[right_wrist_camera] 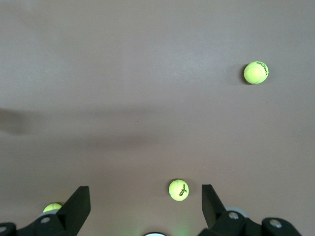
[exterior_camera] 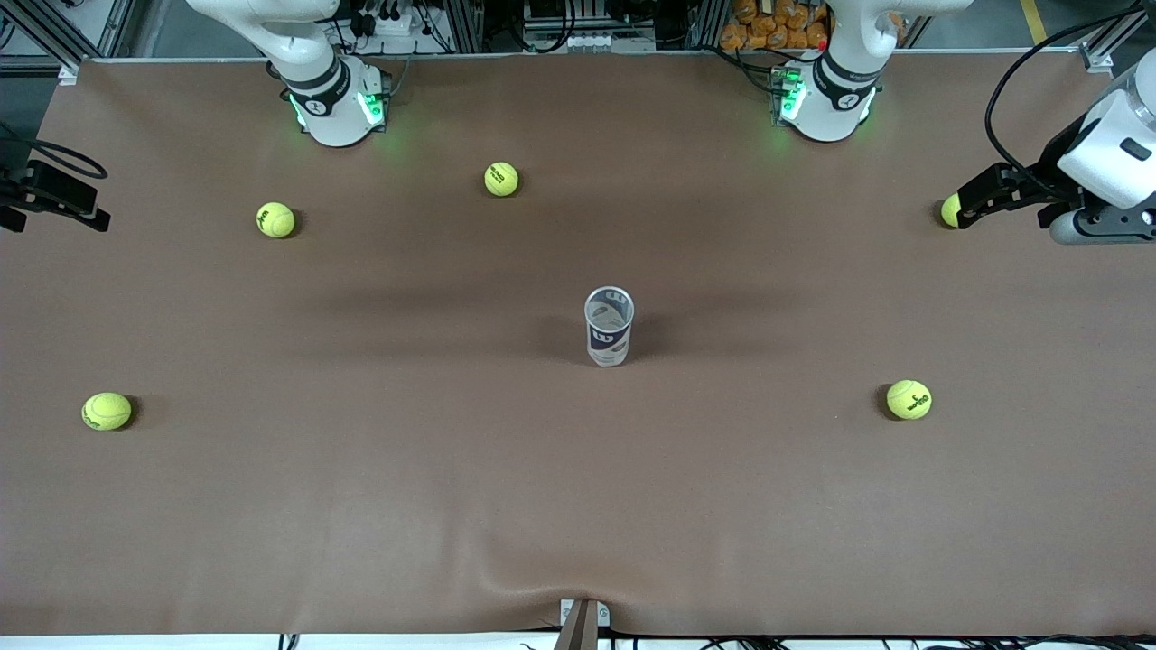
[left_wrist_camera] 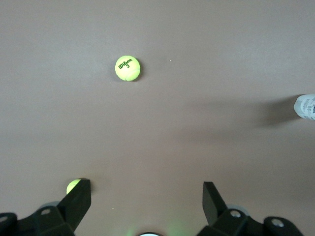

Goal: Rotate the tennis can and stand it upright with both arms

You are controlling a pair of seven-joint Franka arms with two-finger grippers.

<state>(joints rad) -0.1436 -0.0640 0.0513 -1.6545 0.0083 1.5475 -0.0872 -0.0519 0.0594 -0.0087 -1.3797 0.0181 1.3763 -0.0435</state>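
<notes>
Near the table's middle, the tennis can [exterior_camera: 610,326] stands upright and looks empty; only its edge shows in the left wrist view. High over the left arm's end, the left gripper [left_wrist_camera: 146,200] gapes empty. The right gripper [right_wrist_camera: 145,200] likewise hangs released above scattered tennis balls [right_wrist_camera: 178,190], seen fully only by its wrist view.

The tennis can [exterior_camera: 610,327] stands upright mid-table [exterior_camera: 578,506] (tennis balls [exterior_camera: 908,399] scattered well apart around it).

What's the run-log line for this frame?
tennis can: upright, mid-table, untouched | left end effector: open, empty, over table end | right end effector: open, empty | stage: both arms waiting
</notes>
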